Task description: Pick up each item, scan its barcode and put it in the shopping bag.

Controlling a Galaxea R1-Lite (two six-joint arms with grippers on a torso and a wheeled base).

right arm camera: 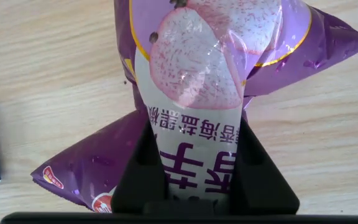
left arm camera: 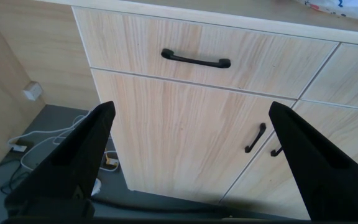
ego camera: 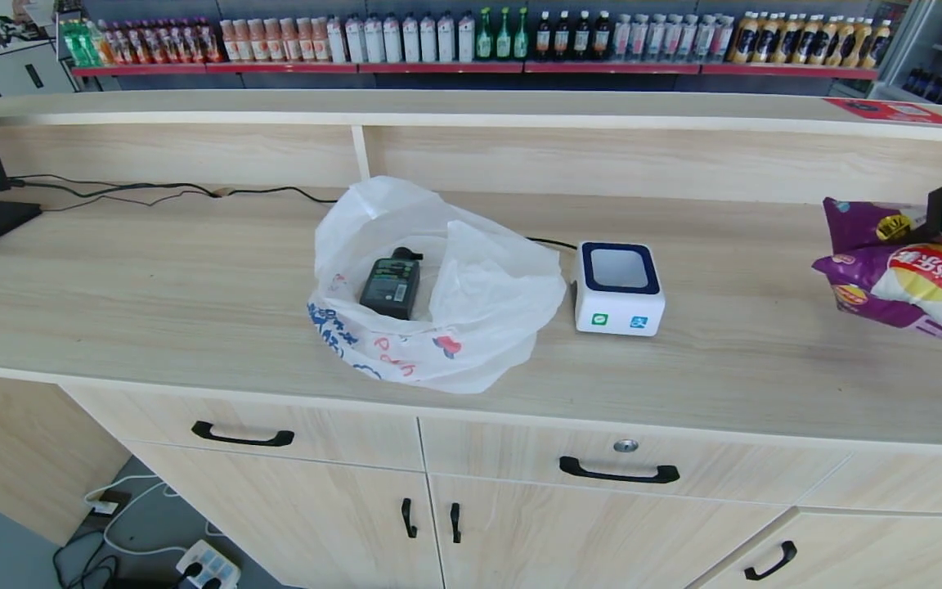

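A: First, counter and cabinet fronts?
B: Pale wood grain, matt, smooth. The drawer handle is matt black, material unclear.
A: Next, shopping bag?
B: Thin white plastic, half see-through, crinkled, faint sheen.
A: And chip bag?
B: Purple film, glossy, creased, catching light. The scanner: smooth white plastic shell, shiny window on top.

Purple chip bag; white shopping bag, blue-red print; white-navy scanner.

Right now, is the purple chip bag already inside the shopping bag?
No, the right gripper holds the chip bag well apart from the shopping bag.
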